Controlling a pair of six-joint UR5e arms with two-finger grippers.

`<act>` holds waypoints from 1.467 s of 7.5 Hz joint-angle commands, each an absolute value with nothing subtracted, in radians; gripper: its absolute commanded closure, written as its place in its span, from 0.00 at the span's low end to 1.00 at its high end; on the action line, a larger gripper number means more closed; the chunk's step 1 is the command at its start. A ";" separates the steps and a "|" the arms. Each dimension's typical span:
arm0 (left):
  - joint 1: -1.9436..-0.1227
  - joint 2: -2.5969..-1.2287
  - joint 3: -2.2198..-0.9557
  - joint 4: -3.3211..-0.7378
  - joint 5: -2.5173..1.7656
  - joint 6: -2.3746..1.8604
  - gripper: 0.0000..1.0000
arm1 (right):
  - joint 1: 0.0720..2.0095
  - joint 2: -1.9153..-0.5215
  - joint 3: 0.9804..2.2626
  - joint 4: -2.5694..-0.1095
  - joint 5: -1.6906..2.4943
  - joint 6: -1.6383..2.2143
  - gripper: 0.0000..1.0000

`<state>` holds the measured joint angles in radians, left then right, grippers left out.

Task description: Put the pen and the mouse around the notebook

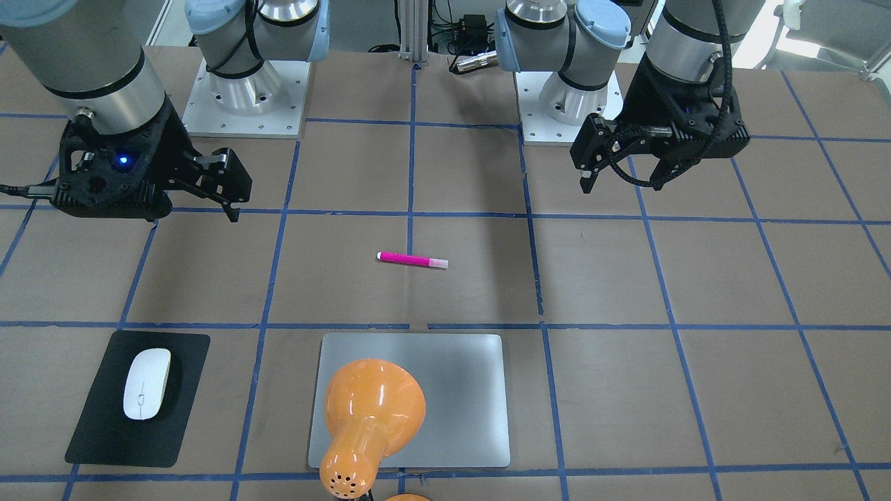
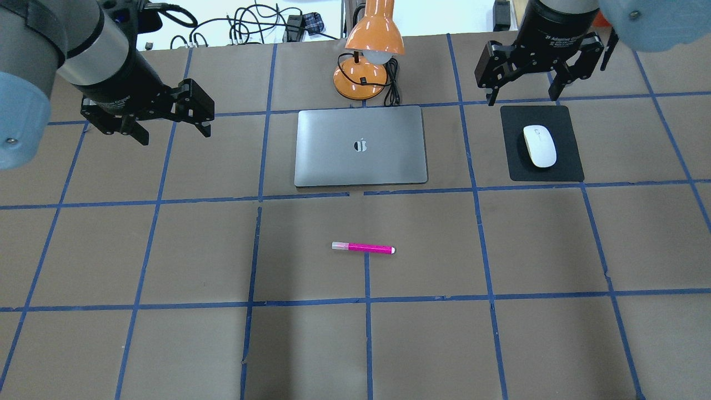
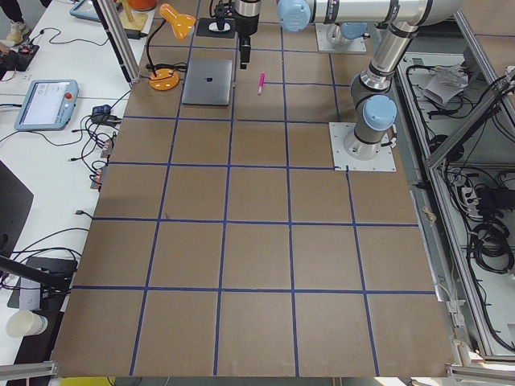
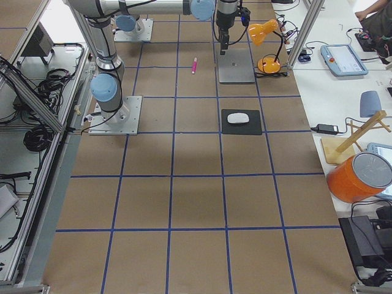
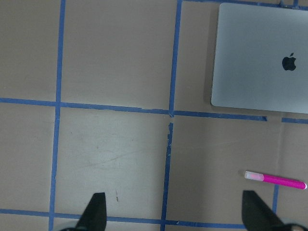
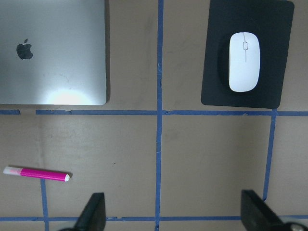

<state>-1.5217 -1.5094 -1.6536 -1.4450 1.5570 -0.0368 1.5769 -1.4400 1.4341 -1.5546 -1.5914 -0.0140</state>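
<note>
The slim magenta pen (image 2: pixel 364 248), pale-capped, lies flat on the brown table (image 2: pixel 166 250), apart from the large silver-grey metal notebook (image 2: pixel 361 166). Light, stiff and likely to roll, it wants pinching across mid-barrel. The smooth white oval mouse (image 2: pixel 539 146) rests on a matte black pad (image 2: pixel 566 169) near the notebook; probably slippery, it is best squeezed across its flanks. The left gripper (image 2: pixel 175 133) and right gripper (image 2: pixel 523 100) hang empty, fingers spread.

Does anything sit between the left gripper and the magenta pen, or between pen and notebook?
Nothing visible does. Only bare taped tabletop separates the open left gripper from the slim magenta pen, and the pen from the flat silver-grey notebook.
</note>
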 commanded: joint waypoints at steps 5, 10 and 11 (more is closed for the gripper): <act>-1.522 -1.509 -1.651 -1.443 1.555 -0.037 0.00 | 1.575 -1.434 1.433 -1.563 -1.592 -0.015 0.00; -1.522 -1.508 -1.652 -1.443 1.557 -0.035 0.00 | 1.571 -1.445 1.433 -1.551 -1.588 -0.011 0.00; -1.522 -1.509 -1.652 -1.442 1.557 -0.035 0.00 | 1.571 -1.448 1.431 -1.554 -1.595 -0.011 0.00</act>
<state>-1.5217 -1.5081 -1.6514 -1.4431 1.5569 -0.0353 1.5699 -1.4452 1.4325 -1.5533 -1.5899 -0.0109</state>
